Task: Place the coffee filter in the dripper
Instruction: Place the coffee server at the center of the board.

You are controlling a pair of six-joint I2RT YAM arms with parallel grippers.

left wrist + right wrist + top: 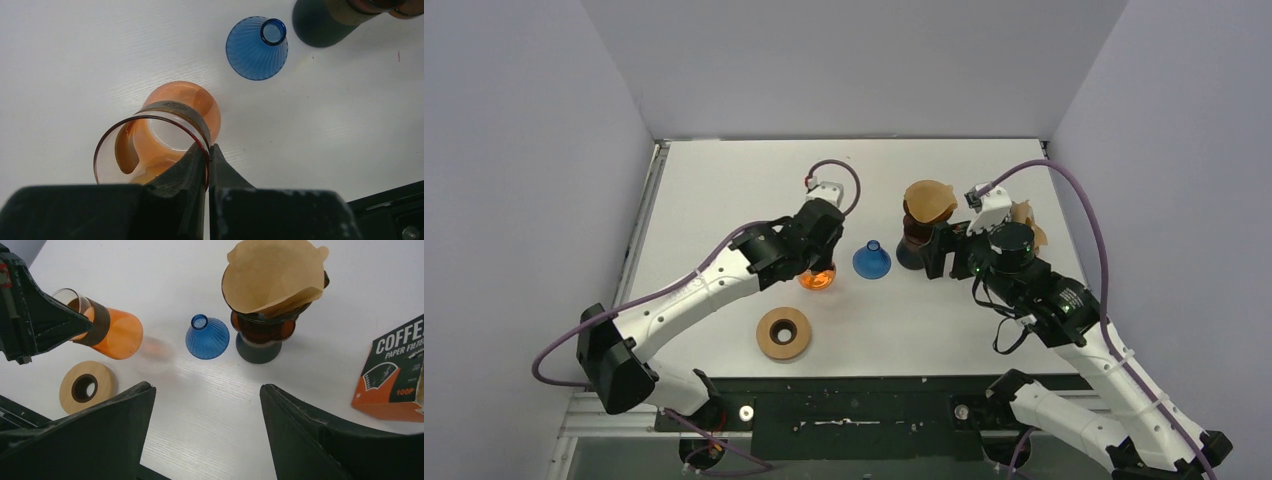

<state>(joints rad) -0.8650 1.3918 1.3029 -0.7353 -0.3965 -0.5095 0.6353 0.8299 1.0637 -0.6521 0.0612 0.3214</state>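
A brown paper coffee filter (272, 275) (929, 200) sits open in the mouth of the dark amber glass dripper (262, 326) (916, 232), which stands on a dark base at the middle right. My right gripper (205, 387) (939, 250) hovers just in front of it, open, with only bare table between its fingers. My left gripper (207, 150) (822, 262) is shut on the rim of an orange glass carafe (170, 125) (112, 332) (818, 278), which leans tilted.
A blue ribbed funnel (871, 260) (257, 47) (207, 337) stands mouth down between the carafe and the dripper. A wooden ring (784, 332) (86, 387) lies near the front. An orange coffee filter box (395, 375) lies at the right.
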